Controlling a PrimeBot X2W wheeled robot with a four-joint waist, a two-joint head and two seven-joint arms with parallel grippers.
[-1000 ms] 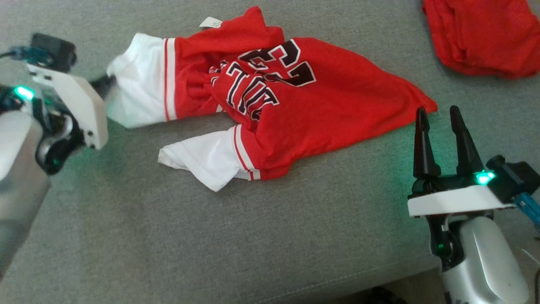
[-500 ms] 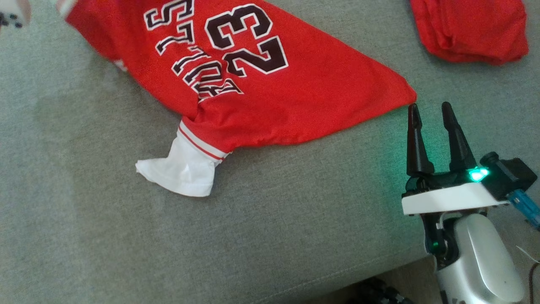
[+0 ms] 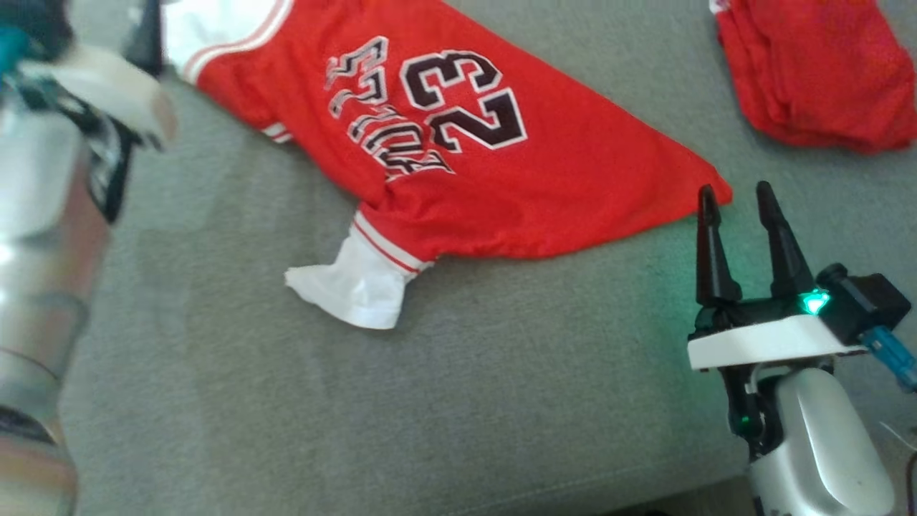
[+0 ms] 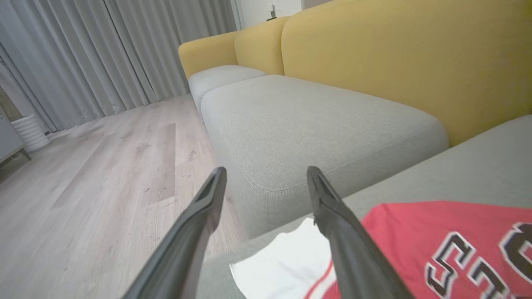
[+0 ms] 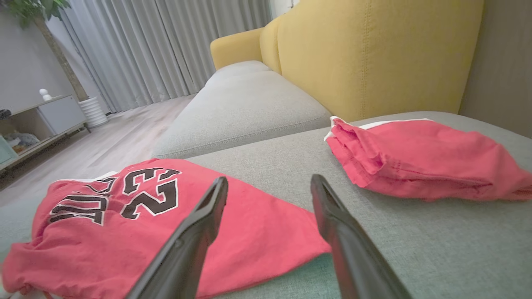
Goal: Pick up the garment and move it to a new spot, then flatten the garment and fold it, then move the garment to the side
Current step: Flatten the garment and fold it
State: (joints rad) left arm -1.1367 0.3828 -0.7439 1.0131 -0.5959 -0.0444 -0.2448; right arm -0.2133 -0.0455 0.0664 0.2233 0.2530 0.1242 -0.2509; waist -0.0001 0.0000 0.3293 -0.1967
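The garment [image 3: 458,158] is a red jersey with white sleeves and a black "23", lying spread across the grey cushion [image 3: 501,401]. One white sleeve [image 3: 351,287] sticks out toward the front. My left gripper [image 4: 266,174] is open just above the other white sleeve [image 4: 286,265] at the garment's left end, with nothing between its fingers. The left arm [image 3: 43,215] is blurred at the left of the head view. My right gripper [image 3: 741,190] stands open beside the garment's right corner [image 3: 713,190], and it hovers empty over the grey cushion.
A second red cloth [image 3: 809,72] lies folded at the cushion's far right [image 5: 415,158]. A yellow backrest [image 4: 395,62] rises behind. Another grey seat [image 4: 311,120] adjoins on the left, with wood floor [image 4: 104,174] beyond. The cushion's front edge runs near my right arm.
The crumpled garment was pulled out leftward, so the "23" now lies flat. My left gripper has opened and let go of the white sleeve. The head camera shifted; the right gripper stayed put.
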